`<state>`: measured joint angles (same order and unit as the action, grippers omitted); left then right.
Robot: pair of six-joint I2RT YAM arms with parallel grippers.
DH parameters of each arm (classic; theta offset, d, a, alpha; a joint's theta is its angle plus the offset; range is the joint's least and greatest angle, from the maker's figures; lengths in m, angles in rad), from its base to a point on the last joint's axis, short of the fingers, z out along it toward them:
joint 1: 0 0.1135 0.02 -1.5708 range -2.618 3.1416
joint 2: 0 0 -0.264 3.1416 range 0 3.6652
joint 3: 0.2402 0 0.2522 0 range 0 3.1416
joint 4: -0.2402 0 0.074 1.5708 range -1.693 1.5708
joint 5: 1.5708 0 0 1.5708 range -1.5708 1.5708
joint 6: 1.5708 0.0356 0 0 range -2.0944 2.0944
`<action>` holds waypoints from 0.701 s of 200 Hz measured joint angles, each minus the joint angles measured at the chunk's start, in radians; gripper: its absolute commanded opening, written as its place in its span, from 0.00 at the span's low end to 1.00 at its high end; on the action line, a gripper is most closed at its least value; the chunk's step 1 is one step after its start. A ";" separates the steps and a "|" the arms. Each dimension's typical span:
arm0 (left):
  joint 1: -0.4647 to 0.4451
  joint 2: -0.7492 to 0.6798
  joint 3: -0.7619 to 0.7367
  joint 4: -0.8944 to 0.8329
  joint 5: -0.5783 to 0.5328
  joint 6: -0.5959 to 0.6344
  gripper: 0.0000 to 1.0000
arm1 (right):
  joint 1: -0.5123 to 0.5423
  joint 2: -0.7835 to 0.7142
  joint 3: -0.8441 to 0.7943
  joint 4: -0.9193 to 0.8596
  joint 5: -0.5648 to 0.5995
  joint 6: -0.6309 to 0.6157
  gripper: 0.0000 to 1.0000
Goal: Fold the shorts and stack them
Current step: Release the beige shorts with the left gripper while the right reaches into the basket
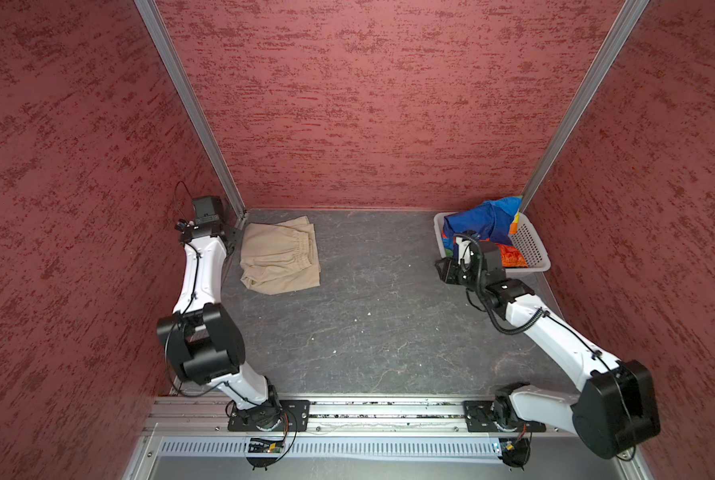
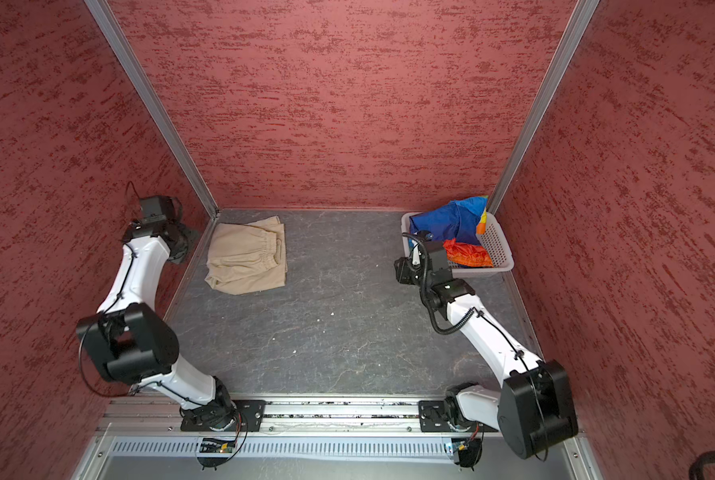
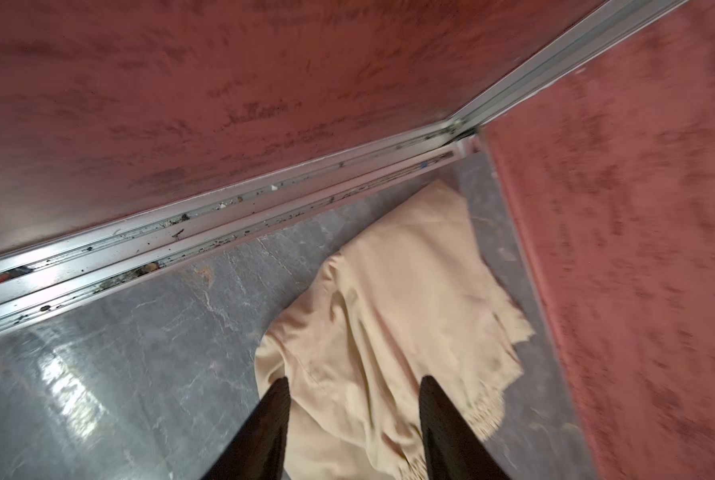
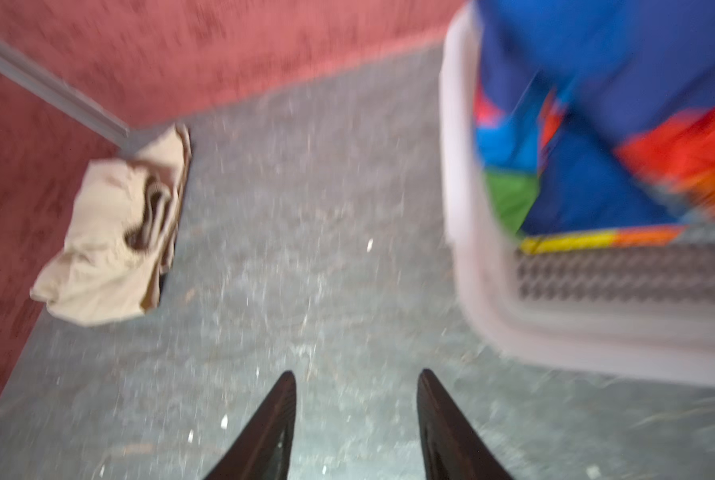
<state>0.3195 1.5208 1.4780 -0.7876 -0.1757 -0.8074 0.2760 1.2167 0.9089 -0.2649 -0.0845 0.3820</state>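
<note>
One pair — rainbow shorts (image 1: 484,222) — partly hidden behind right arm (image 1: 482,266).

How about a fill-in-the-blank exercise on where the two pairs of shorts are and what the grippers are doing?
The beige shorts lie on the far ____ side of the table.
The rainbow shorts sit in the white ____.
Both the left gripper and the right gripper have their jaws ____, gripping nothing.
Missing words: left; basket; open.
</note>
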 measured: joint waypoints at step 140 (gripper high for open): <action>-0.504 -0.496 -0.704 0.089 0.175 -0.040 0.80 | -0.283 0.753 0.810 -0.191 0.244 0.010 0.97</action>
<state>-0.1841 1.0248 0.7738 -0.6983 -0.0006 -0.8471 -0.0067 1.9701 1.7191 -0.4557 0.1596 0.3920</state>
